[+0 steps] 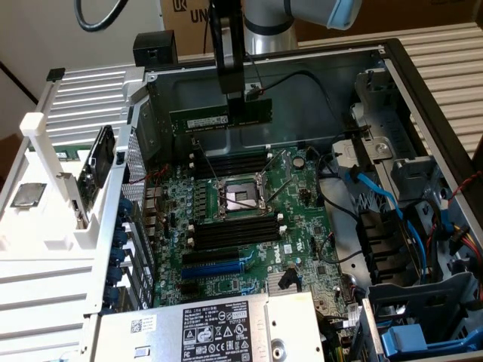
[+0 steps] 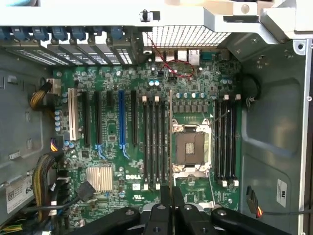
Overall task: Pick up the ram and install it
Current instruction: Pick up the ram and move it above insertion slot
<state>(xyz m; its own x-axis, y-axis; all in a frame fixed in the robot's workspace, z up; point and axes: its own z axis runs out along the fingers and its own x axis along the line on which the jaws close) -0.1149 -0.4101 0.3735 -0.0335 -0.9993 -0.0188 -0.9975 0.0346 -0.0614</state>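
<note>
**Held item.** The ram (image 1: 215,119) is a long, flat green board with dark chips and a pale label. It is clamped at its upper edge between the closed black jaws. It hangs level and on edge inside the case, clear above the motherboard (image 1: 302,219) and over the middle of the case. It is not seated in any slot. In the wrist view the ram (image 2: 170,137) shows edge-on as a thin line. That line falls between a bank of black memory slots (image 2: 154,142) and the CPU socket (image 2: 190,148).

**Container.** The case (image 1: 324,83) is an open box of dull grey sheet metal, with a perforated grille (image 2: 188,35) in one wall. It contains:
- the green motherboard, densely populated;
- the CPU socket, a square bright-metal frame around a dark centre;
- banks of long, narrow black slots with white end clips on either side of the socket;
- a blue slot (image 2: 122,120);
- a finned silver heatsink (image 2: 99,177);
- flat blue cables (image 1: 375,192) and black wiring along the exterior view's right;
- a silver box with printed labels (image 1: 204,332).

**Adjacent.** A white ribbed plastic fixture (image 1: 53,249) stands at the exterior view's left, with a square metal-capped chip (image 1: 26,194) lying on it.
</note>
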